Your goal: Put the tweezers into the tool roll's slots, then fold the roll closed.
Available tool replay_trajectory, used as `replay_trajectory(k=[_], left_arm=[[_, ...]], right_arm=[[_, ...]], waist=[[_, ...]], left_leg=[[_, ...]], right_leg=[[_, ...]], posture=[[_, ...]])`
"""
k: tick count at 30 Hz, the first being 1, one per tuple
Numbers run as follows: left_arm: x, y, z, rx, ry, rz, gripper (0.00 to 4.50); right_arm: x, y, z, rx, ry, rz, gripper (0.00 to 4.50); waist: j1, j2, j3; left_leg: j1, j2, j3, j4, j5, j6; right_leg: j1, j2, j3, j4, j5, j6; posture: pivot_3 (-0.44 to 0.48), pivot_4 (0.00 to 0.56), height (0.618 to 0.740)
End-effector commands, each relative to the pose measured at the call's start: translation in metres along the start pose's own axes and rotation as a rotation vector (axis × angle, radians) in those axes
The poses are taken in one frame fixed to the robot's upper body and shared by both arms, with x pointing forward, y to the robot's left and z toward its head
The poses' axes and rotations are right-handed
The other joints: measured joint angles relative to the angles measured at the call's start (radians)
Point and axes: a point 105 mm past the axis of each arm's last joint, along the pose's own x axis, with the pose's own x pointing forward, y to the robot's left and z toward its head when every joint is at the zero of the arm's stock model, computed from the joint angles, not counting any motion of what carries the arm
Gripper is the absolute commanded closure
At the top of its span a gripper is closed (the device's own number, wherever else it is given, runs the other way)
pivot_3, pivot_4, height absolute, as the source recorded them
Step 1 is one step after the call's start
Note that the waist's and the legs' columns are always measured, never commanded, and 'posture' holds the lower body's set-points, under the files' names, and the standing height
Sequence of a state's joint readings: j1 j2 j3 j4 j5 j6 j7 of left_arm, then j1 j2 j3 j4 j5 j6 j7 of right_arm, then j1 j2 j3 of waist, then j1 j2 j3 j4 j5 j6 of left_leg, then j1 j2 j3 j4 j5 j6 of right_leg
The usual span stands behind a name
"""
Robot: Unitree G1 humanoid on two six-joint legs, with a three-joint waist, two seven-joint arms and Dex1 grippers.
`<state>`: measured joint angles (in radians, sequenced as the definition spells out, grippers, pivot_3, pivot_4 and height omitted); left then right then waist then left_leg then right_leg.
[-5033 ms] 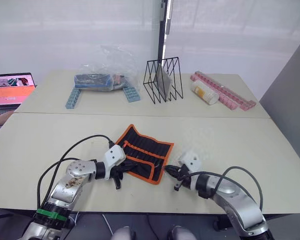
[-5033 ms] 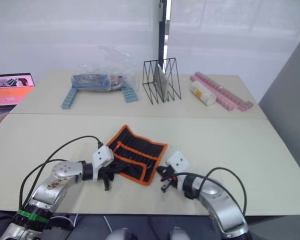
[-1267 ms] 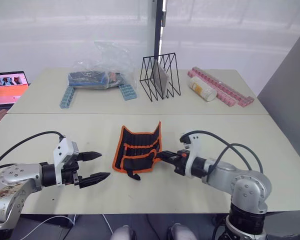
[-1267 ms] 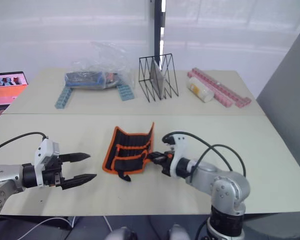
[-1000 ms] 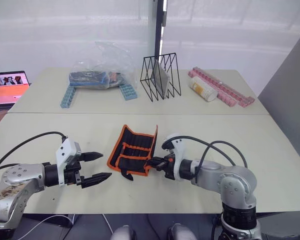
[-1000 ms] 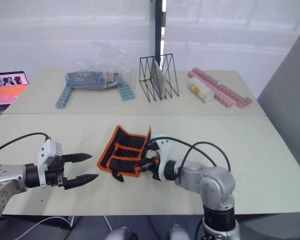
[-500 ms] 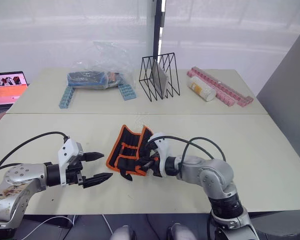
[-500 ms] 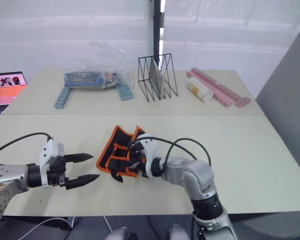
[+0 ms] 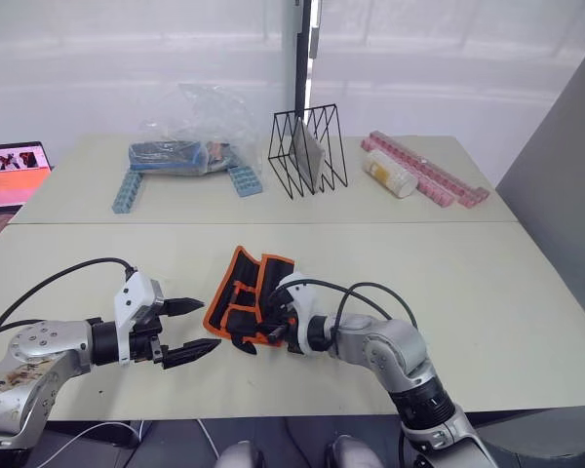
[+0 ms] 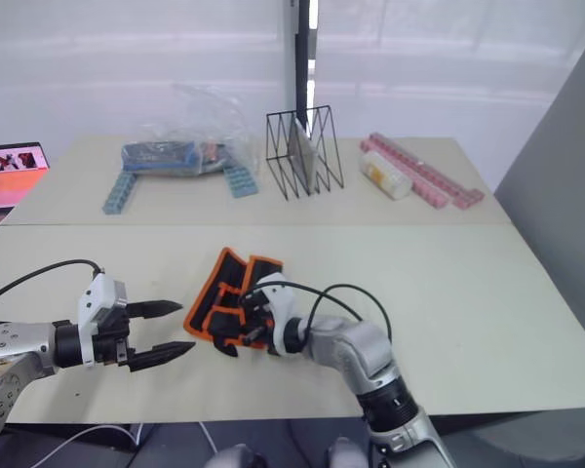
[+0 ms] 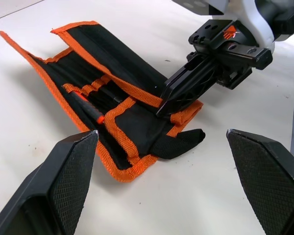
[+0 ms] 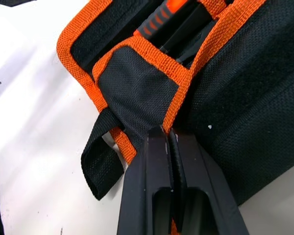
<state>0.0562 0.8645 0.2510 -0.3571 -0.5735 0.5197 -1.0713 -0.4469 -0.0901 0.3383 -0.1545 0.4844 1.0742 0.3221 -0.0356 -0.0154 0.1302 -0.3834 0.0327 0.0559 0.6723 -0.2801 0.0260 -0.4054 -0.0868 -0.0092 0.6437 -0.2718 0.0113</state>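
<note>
We're mid-fold: right gripper fingers clamped on the tool roll edging; left gripper fingers apart, idle. Next: carry the flap across, flatten.

1 tool roll; 2 blue toothed bars; 1 wire rack; maybe 2 pink bars.

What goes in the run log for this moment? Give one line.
phase: folding roll | right gripper: shut on tool roll orange edge, flap raised | left gripper: open, beside roll, apart | roll: partly folded
</note>
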Motion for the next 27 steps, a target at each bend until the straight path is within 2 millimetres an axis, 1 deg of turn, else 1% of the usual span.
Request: replay_trajectory(k=[1, 5, 7, 11, 14, 15, 20, 24, 27], left_arm=[[0.000, -0.003, 0.008, 0.041, -0.020, -0.009, 0.04], [0.000, -0.003, 0.008, 0.045, -0.017, -0.008, 0.04], [-0.001, -0.003, 0.008, 0.045, -0.016, -0.007, 0.04], [0.000, -0.003, 0.009, 0.047, -0.014, -0.007, 0.00], [0.000, -0.002, 0.008, 0.046, -0.012, -0.007, 0.00], [0.000, -0.002, 0.008, 0.046, -0.011, -0.006, 0.00], [0.000, -0.001, 0.008, 0.046, -0.009, -0.007, 0.00], [0.000, -0.002, 0.008, 0.045, -0.005, -0.008, 0.00], [0.000, -0.002, 0.007, 0.044, -0.003, -0.009, 0.00]], right_arm=[[0.004, -0.006, -0.023, 0.043, 0.073, -0.020, 4.50], [0.005, 0.003, -0.023, 0.068, 0.060, 0.043, 4.50], [0.005, 0.004, -0.024, 0.085, 0.052, 0.041, 4.50], [0.005, 0.002, -0.030, 0.072, 0.079, 0.038, 3.27], [0.006, 0.002, -0.028, 0.137, 0.056, 0.046, 2.21], [0.006, 0.001, -0.027, 0.161, 0.047, 0.049, 1.94], [0.003, -0.004, -0.025, 0.229, 0.028, 0.057, 1.94], [0.001, -0.011, -0.024, 0.339, 0.001, 0.076, 1.94], [0.001, -0.015, -0.025, 0.401, -0.013, 0.088, 2.77]], waist=[[-0.004, 0.000, 0.000], [-0.007, 0.000, 0.000], [-0.008, -0.001, 0.000], [-0.010, -0.001, 0.000], [-0.010, -0.001, 0.000], [-0.010, -0.001, 0.000], [-0.008, -0.001, 0.000], [-0.008, -0.001, 0.000], [-0.008, 0.000, 0.000]], left_leg=[[0.000, 0.000, 0.000, 0.000, 0.000, -0.001], [0.002, 0.000, 0.000, -0.003, 0.001, -0.001], [0.002, 0.000, 0.000, -0.004, 0.001, -0.001], [0.002, 0.000, 0.000, -0.007, 0.001, -0.002], [0.003, 0.000, 0.000, -0.007, 0.001, -0.002], [0.004, 0.000, -0.001, -0.007, 0.002, -0.003], [0.004, 0.000, -0.001, -0.007, 0.003, -0.005], [0.004, 0.000, -0.001, -0.008, 0.003, -0.005], [0.004, 0.000, -0.001, -0.010, 0.003, -0.005]], right_leg=[[0.000, 0.000, 0.000, 0.000, 0.000, 0.000], [0.000, -0.002, 0.000, 0.001, 0.000, -0.001], [0.000, -0.002, 0.000, 0.000, 0.000, -0.001], [-0.001, -0.002, 0.000, -0.001, 0.000, -0.001], [0.000, -0.003, 0.001, -0.001, 0.000, -0.001], [0.000, -0.003, 0.001, 0.000, 0.000, -0.001], [0.000, -0.004, 0.001, 0.000, 0.000, -0.003], [-0.001, -0.005, 0.001, 0.000, 0.000, -0.003], [-0.001, -0.006, 0.001, 0.000, 0.000, -0.003]], posture=[[0.000, 0.150, 0.737], [0.000, 0.150, 0.737], [0.000, 0.150, 0.737], [0.000, 0.150, 0.737], [0.000, 0.150, 0.737], [0.000, 0.150, 0.737], [0.000, 0.150, 0.737], [0.000, 0.150, 0.737], [0.000, 0.150, 0.737]])
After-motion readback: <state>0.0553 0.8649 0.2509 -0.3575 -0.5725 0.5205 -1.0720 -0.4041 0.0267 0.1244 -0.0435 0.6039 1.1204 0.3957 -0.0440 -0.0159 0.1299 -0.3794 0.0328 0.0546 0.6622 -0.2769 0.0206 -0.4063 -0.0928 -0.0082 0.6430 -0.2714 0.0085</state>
